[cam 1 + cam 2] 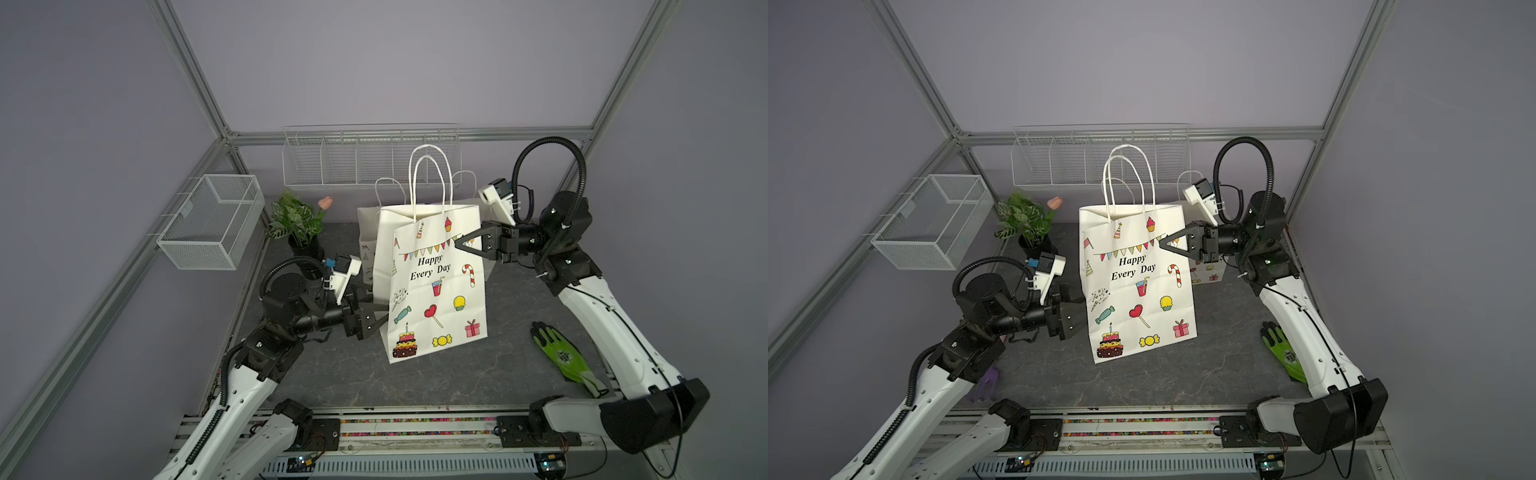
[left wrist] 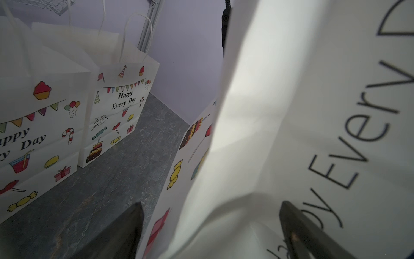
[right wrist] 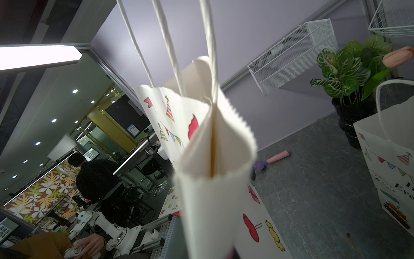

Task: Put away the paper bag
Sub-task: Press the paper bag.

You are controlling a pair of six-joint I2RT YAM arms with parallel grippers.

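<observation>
Paper bag (image 1: pixel 436 291): white, printed with party motifs and "Happy Every Day", twisted handles standing up.

Location: held upright in the air above the middle of the counter (image 1: pixel 415 386), in front of more bags of the same print (image 1: pixel 368 237).

Right gripper (image 1: pixel 459 243): closed on the upper part of the bag's nearer side edge. The right wrist view shows that wall creased inward into a narrow fold. Judged purpose: to hold the bag up and carry it.

Left gripper (image 1: pixel 380 318): jaws wide, holding nothing, set low at the opposite side edge. In the left wrist view one finger (image 2: pixel 302 226) lies over the printed front and the other behind the side fold. Contact with the paper cannot be confirmed. Judged purpose: placed to pinch this fold so the bag collapses flat.

Likely destination: divided wire rack (image 1: pixel 370 162) on the back wall, whose narrow slots suit a flattened bag; this is a guess.

Other items:
- Mesh basket (image 1: pixel 212 224), hung on the side wall.
- Potted plant (image 1: pixel 297 224), at the back of the counter.
- Green glove (image 1: pixel 561 357), on the counter well apart from the bag.
</observation>
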